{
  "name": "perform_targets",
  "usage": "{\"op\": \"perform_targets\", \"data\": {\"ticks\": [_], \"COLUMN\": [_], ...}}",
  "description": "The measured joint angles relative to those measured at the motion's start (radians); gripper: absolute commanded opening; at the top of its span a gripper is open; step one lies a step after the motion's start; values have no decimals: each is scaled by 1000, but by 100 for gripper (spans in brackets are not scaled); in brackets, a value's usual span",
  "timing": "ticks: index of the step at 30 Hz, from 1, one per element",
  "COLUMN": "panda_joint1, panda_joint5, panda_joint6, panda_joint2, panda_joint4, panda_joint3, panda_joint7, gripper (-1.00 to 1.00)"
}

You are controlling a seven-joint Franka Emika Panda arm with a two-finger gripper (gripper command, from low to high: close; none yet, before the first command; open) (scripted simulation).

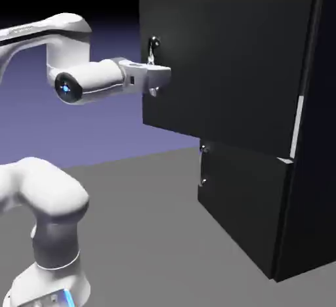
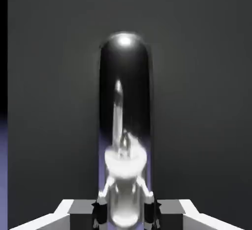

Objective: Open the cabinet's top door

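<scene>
The tall black cabinet (image 1: 308, 168) fills the exterior view's right. Its top door (image 1: 223, 63) stands swung out from the body, and its free edge sits well to the left of the lower door's edge. The top door's silver bar handle (image 1: 153, 48) is at that free edge. My gripper (image 1: 159, 76) reaches in level from the left and is shut on the handle's lower part. In the hand view the shiny handle (image 2: 124, 126) rises from between my gripper (image 2: 125, 210) against the dark door panel (image 2: 206, 101).
Below the pale seam, the shorter lower door (image 1: 243, 214) lies flush with the cabinet, its small handle (image 1: 203, 164) at its left edge. Grey floor (image 1: 157, 233) spreads in front. My arm's base and elbow (image 1: 52, 220) stand at the lower left.
</scene>
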Motion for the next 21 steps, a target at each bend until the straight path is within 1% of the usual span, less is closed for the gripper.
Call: {"op": "perform_targets", "data": {"ticks": [3,7,13,21], "panda_joint1": [17,-27,-157,-308], "panda_joint5": [-131,-305,-552,-824], "panda_joint6": [-11,-98,-346,-683], "panda_joint2": [-46,-128,-303,-457], "panda_joint4": [-40,-97,-170,-179], "panda_joint3": [-20,-40,-143,-411], "panda_joint7": [113,272,440,510], "gripper": [-100,-100,-100,-100]}}
